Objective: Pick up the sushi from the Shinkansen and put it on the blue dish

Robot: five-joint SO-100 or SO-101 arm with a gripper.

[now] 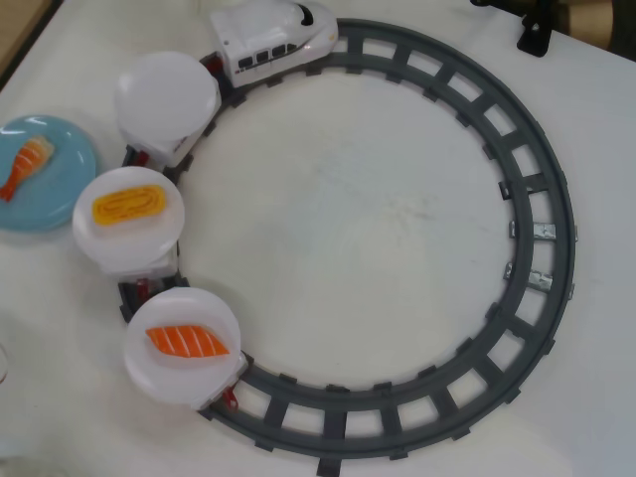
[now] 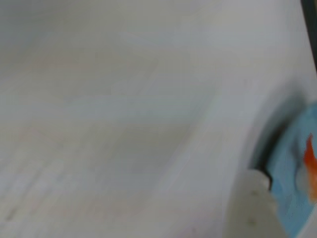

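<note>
The shrimp sushi [image 1: 26, 164] lies on the blue dish [image 1: 60, 199] at the left edge of the overhead view. The white Shinkansen [image 1: 273, 38] stands on the track at the top and pulls three cars with white plates. The first plate [image 1: 166, 94] is empty. The gripper does not show in the overhead view. The wrist view is badly blurred. It shows the blue dish [image 2: 290, 183] with an orange patch of sushi [image 2: 309, 163] at the right edge. A pale blurred shape [image 2: 253, 198] in front of the dish may be a finger.
The second plate holds a yellow egg piece [image 1: 127, 205] and the third an orange salmon piece [image 1: 188, 341]. The grey round track [image 1: 542, 199] lies on the white table. A black arm base [image 1: 535, 35] stands at the top right.
</note>
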